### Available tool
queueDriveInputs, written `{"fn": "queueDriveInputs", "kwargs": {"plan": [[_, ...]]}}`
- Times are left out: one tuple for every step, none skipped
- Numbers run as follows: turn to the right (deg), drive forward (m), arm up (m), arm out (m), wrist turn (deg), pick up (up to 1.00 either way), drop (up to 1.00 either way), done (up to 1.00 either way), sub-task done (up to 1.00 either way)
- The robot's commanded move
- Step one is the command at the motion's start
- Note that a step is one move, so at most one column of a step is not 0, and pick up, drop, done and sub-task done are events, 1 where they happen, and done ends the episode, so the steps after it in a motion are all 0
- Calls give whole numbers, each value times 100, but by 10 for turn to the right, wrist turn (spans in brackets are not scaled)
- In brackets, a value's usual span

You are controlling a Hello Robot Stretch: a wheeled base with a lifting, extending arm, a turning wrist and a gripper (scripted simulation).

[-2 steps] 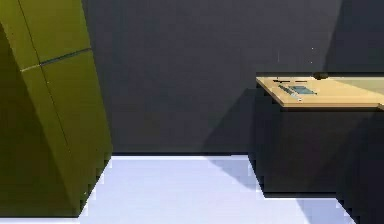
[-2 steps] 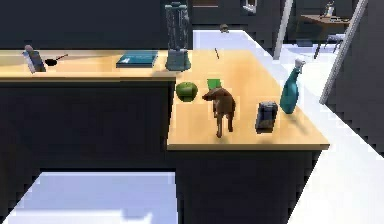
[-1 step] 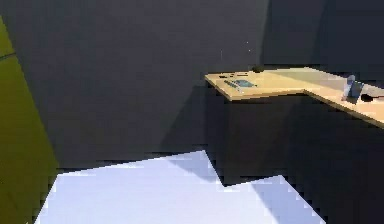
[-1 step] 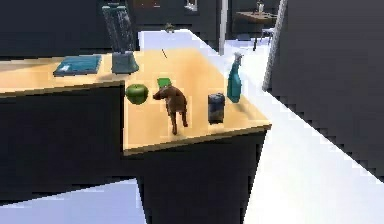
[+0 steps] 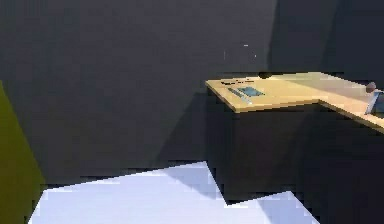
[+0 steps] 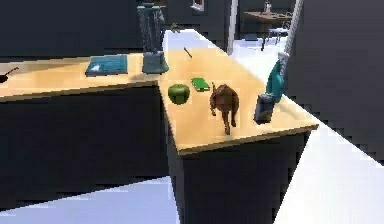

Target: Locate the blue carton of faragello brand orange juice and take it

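In the arm side view we see an L-shaped wooden counter (image 6: 60,82) on dark cabinets, running from the left edge to centre, then down toward lower right. The blue carton (image 6: 266,104) stands upright right of centre, near the counter's right edge by its front corner. Its lower part is dark blue w/ a teal & white part rising above; whether that upper part is the same thing or sth behind it, we can't tell. Just left of it stands a brown animal figure (image 6: 226,104), apart from the carton. Further left is a round green fruit (image 6: 178,94), w/ a flat green thing (image 6: 201,84) just beside it on the upper right. At top centre there's a tall grey blender-like appliance (image 6: 152,38), and a flat teal item (image 6: 106,66) lies just left of it. In the upper right corner, well apart, are a table & chair (image 6: 268,16) on pale floor (image 6: 345,170). In the forward view the wooden counter (image 5: 300,90) sits centre right against a dark wall (image 5: 110,80), w/ a flat teal item (image 5: 249,92) on it & small dark bits (image 5: 238,81) just above that. An olive-yellow surface (image 5: 12,165) is at the left edge, w/ pale floor (image 5: 140,198) at the bottom. As for the gripper, we can't tell how its fingers stand.
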Motion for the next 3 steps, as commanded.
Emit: {"fn": "queueDriveInputs", "kwargs": {"plan": [[360,0,0,0,0,0,0,0,0],[0,60,0,0,0,0,0,0,0],[-450,0,0,0,0,0,0,0,0]]}}
